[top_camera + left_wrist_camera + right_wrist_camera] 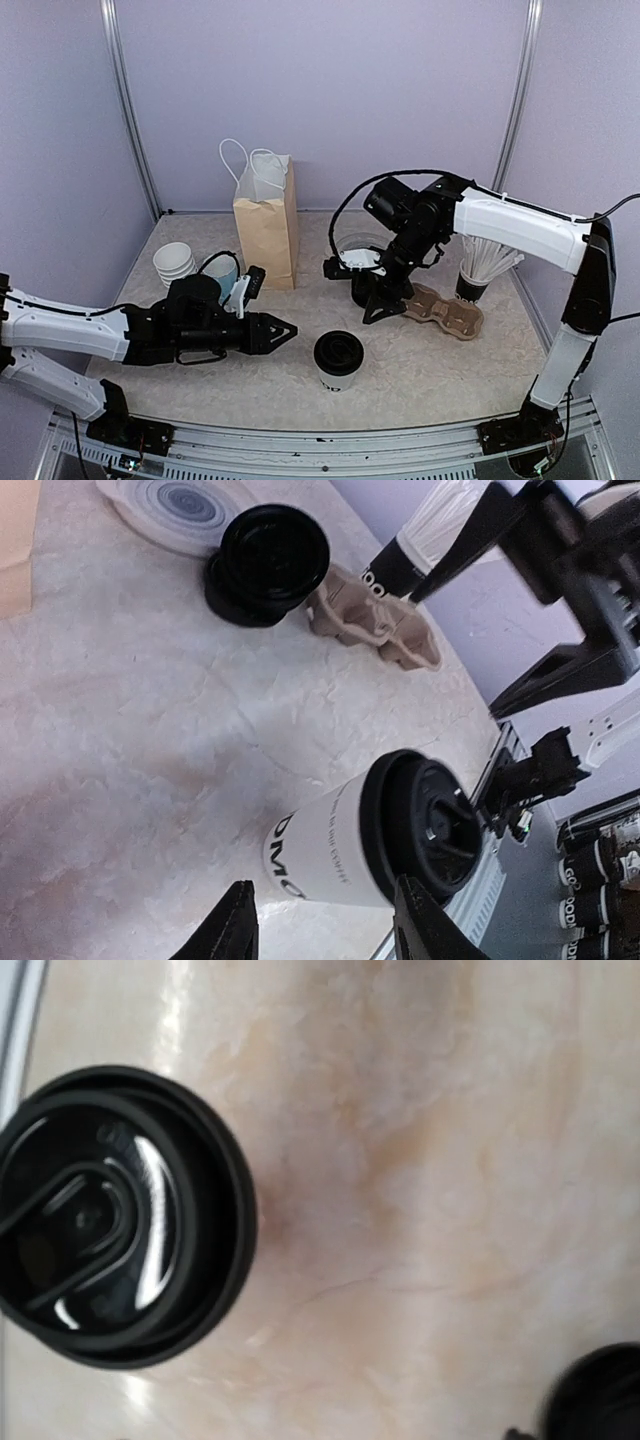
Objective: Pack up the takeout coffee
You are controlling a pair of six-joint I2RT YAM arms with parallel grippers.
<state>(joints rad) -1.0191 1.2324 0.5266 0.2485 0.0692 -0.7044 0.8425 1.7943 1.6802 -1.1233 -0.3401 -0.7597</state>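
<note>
The takeout coffee (338, 362), a white cup with black lettering and a black lid, stands upright on the table near the front middle. In the left wrist view the coffee (340, 845) sits just beyond my two dark fingertips (238, 920), which stand apart without touching it. My left gripper (286, 333) lies low to the cup's left, open and pointing at it. My right gripper (386, 304) hangs open, fingers down, over a stack of black lids (110, 1215) beside the cardboard cup carrier (445, 311). It holds nothing.
A brown paper bag (268, 222) with white handles stands at the back. A stack of white cups (174, 262) and a light-blue mug (223, 273) sit behind my left arm. Clear lids (360, 248) and a cup of white sticks (480, 265) stand near the right arm.
</note>
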